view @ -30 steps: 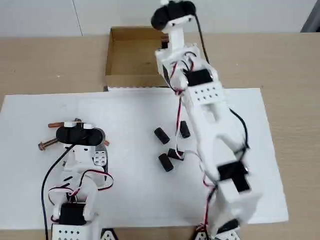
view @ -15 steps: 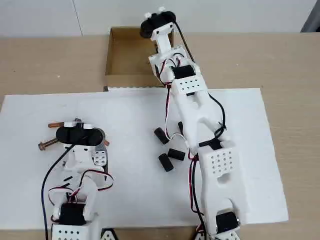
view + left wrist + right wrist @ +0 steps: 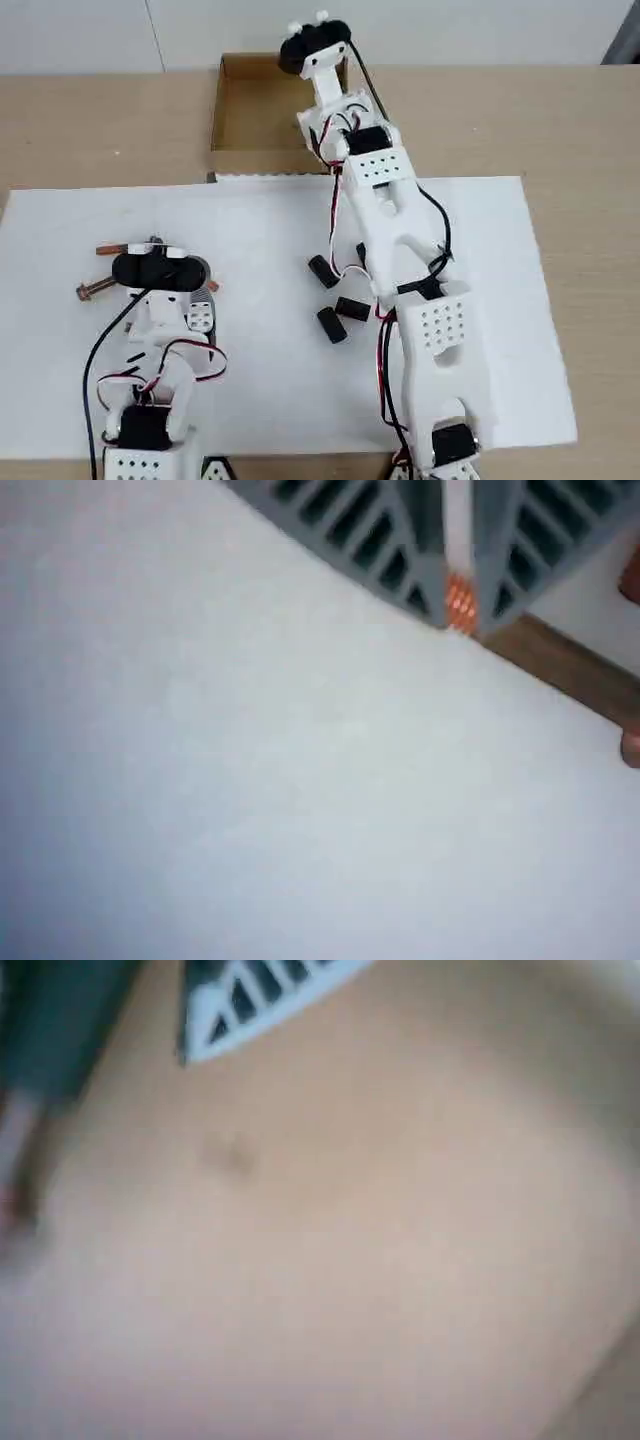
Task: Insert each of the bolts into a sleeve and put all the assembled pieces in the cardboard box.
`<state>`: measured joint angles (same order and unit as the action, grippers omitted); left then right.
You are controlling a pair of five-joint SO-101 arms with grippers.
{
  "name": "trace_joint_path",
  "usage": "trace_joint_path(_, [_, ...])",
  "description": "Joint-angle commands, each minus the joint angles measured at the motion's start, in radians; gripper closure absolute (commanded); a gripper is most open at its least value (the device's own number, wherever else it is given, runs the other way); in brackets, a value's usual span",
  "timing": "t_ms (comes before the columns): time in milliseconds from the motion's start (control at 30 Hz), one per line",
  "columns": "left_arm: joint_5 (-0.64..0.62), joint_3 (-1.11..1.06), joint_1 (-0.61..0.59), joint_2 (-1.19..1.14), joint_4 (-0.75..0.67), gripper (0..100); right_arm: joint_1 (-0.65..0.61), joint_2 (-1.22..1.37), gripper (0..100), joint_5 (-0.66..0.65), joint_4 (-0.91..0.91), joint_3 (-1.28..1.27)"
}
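1. Over the cardboard box [image 3: 217, 115] at the far edge of the table [image 3: 585, 120] I have the right arm stretched out long, with the right gripper [image 3: 316, 62] hanging above the box's right half.
2. From my end the right wrist view gives me the tan box floor, very blurred, so I cannot tell whether that pincer is wide or narrow, nor what it may hold.
3. Nearer to me, on the left side of the white paper sheet [image 3: 260, 390], the left arm is folded short and the left gripper [image 3: 461, 613] sits low over the sheet.
4. That pincer is narrow, closed on the threaded copper shank of a bolt [image 3: 460, 598] right at its tips.
5. Two loose bolts lie on the sheet beside the left gripper: the upper bolt [image 3: 112, 250] just behind the wrist camera, and the lower bolt [image 3: 92, 291] a little nearer to me, by the sheet's left part.
6. In the middle of the sheet, close by the right arm's forearm, I count four black sleeves in a loose cluster: first sleeve [image 3: 322, 270], second sleeve [image 3: 352, 308], third sleeve [image 3: 331, 324] and a fourth sleeve [image 3: 368, 258] partly hidden by the arm.
7. All four sleeves lie well apart from the bolts and outside the box.
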<state>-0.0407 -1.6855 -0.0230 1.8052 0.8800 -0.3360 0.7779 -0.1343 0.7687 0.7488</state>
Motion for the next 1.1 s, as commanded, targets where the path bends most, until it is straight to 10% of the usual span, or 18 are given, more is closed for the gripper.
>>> trace_joint_path(0, [0.000, 0.005, -0.002, 0.011, 0.002, 99, -0.004, -0.137, 89.4, -0.002, 0.127, 0.054])
trace_joint_path(700, [0.000, 0.005, -0.002, 0.011, 0.002, 99, -0.018, -0.541, 89.4, 0.133, 0.894, 0.049])
trace_joint_path(1067, [0.000, 0.005, -0.002, 0.011, 0.002, 99, -0.085, -0.842, 89.4, 0.158, 0.906, -0.302])
